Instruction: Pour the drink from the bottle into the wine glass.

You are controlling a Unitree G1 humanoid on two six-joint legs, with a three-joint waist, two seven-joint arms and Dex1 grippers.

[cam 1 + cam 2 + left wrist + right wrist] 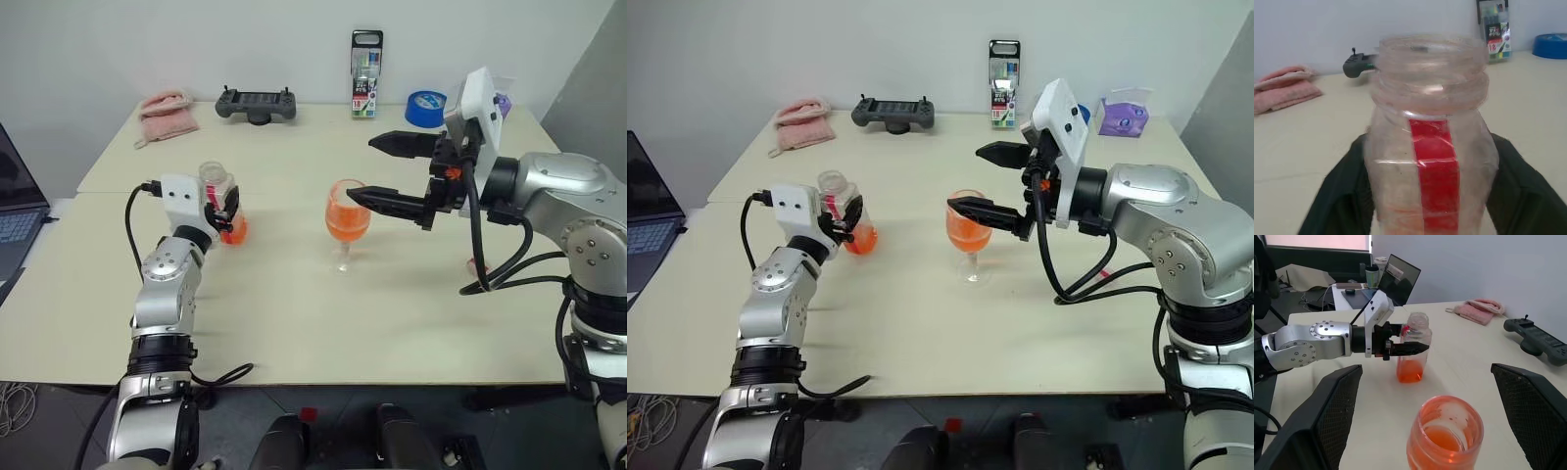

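The clear bottle point(218, 189) with a red label strip stands upright and uncapped on the table, left of centre. A little orange-red drink point(1410, 372) lies in its base. My left gripper point(226, 211) reaches around the bottle's body from the near side. The wine glass point(348, 223) stands mid-table with drink in its bowl. My right gripper point(361, 170) hovers open at the glass. One finger is above the rim and the other is in front of the bowl. It holds nothing.
Along the far edge lie a pink towel point(167, 108), a black controller point(257, 103), a marker pack point(366, 73) and a blue tape roll point(424, 106). A purple tissue box point(1125, 113) sits far right. A laptop point(15, 211) is at the left.
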